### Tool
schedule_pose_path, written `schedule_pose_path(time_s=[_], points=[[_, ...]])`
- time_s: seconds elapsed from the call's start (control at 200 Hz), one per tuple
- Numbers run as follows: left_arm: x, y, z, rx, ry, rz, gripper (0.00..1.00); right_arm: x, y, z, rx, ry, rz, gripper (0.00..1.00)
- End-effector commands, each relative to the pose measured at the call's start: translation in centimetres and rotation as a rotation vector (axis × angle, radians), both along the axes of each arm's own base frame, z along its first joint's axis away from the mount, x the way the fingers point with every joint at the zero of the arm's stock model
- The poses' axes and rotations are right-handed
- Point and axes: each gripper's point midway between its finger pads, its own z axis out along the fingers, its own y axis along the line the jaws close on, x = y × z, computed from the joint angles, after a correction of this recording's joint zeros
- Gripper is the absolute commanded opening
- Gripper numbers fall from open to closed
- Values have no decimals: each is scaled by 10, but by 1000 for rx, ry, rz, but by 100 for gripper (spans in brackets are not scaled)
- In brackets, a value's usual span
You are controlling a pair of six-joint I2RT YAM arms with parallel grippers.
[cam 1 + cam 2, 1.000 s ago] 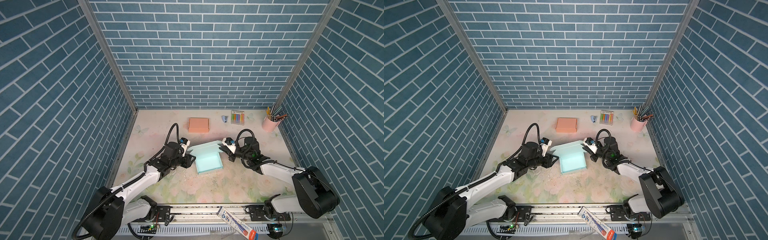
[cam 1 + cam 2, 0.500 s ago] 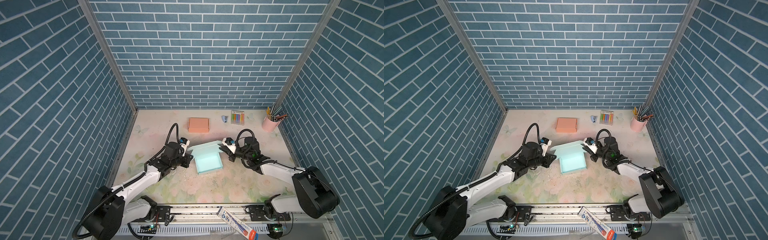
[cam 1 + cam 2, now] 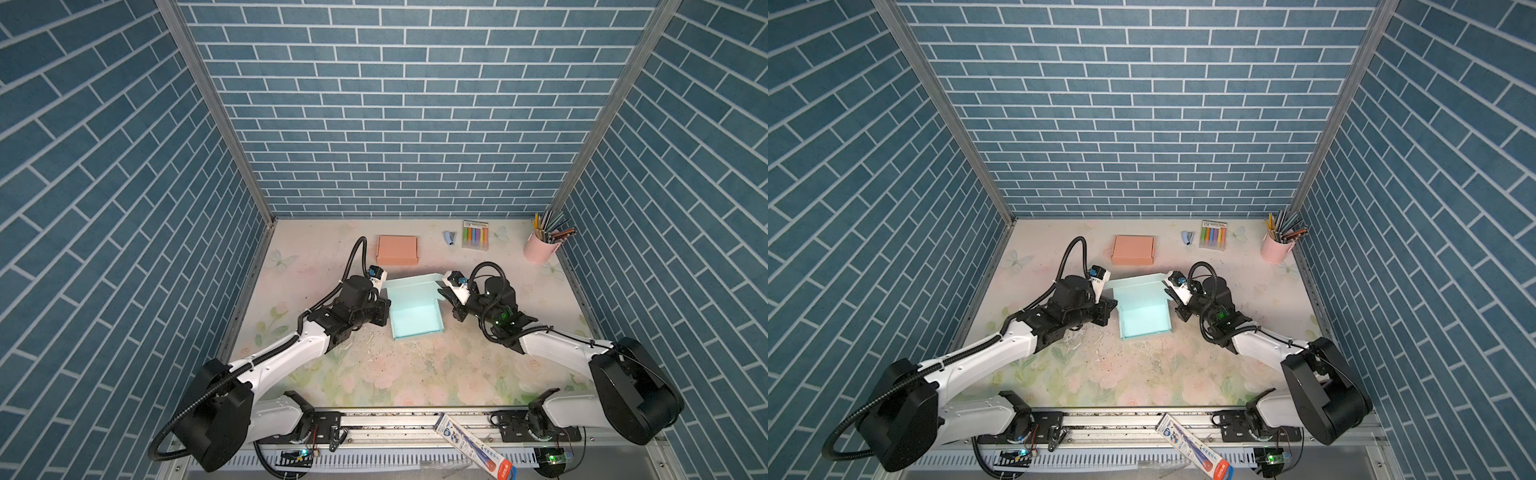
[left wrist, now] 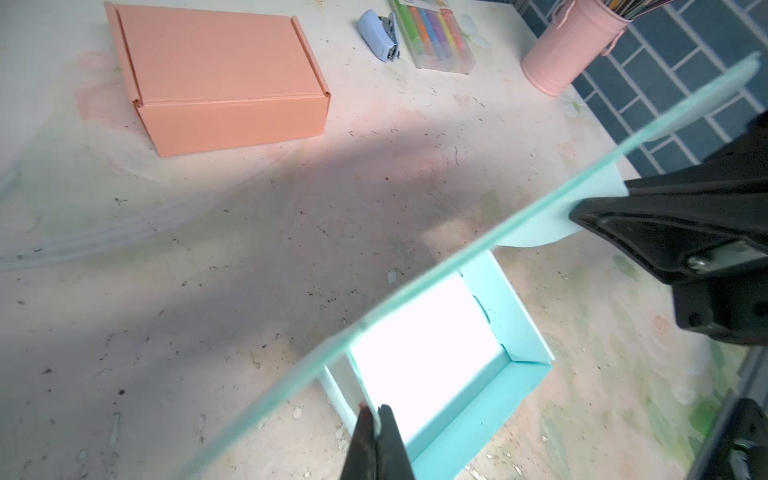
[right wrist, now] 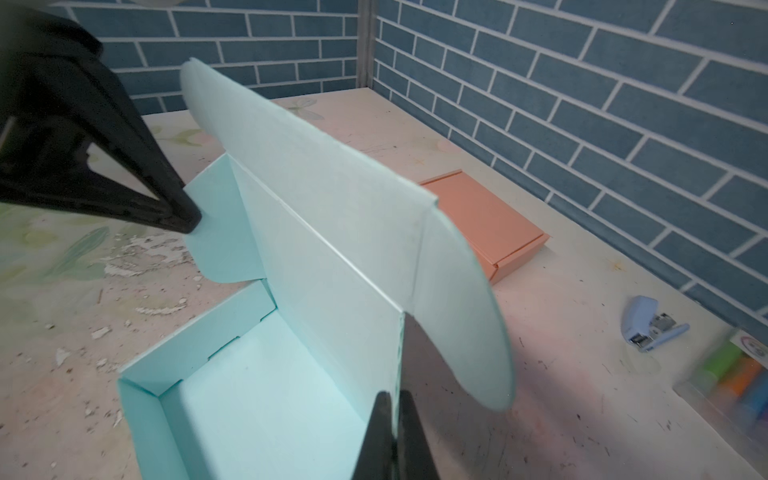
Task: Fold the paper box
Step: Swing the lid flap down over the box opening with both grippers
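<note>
Partly formed teal paper box [image 3: 415, 318], walls up, lid [image 3: 409, 286] open.

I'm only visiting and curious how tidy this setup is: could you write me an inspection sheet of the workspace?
Surface: floral table, scuffed, with white flakes near the middle.
Job's things: teal box, base formed; its lid stands open.
Clutter: orange box, stapler, marker pack and pink cup of pencils along the back; a tube on the front rail.
Grippers: left gripper and right gripper, jaws shut on the lid's side flaps.
Cables: black cables loop above each wrist, clear of the teal box.
Surroundings: blue brick walls on three sides.
</note>
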Motion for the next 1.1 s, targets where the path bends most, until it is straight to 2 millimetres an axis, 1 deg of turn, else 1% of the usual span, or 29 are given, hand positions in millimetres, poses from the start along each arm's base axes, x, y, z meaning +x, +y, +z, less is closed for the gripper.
schedule_pose_path(time_s=[0.0,0.1,0.15,0.25,0.315,0.41,0.505,0.64,0.715,0.845,0.95,1.095], points=[[13,-25,25,-47,-86,-17,0,6,10,14,56,29,-89,5],[21,-25,26,-46,-102,18,0,11,17,24,89,42,-141,6],[22,-26,27,-52,-115,26,0,12,20,24,94,55,-149,7],[24,-25,28,-54,-140,35,0,17,24,13,52,95,-159,10],[23,-24,24,-45,-150,36,0,17,26,8,33,112,-156,13],[24,-21,22,-37,-169,41,0,10,29,10,43,113,-130,16],[24,-21,22,-38,-184,44,0,8,29,7,37,110,-121,15],[27,-24,18,-46,-191,46,0,6,34,-9,-9,136,-114,16],[28,-27,16,-47,-200,43,0,5,38,-15,-17,150,-111,17],[28,-30,13,-23,-246,38,0,5,39,-18,-15,157,-116,18],[22,-34,8,-36,-279,7,0,3,38,-20,-19,154,-112,18],[13,-33,-8,-36,-307,-10,0,-2,37,-26,-17,159,-99,18]])
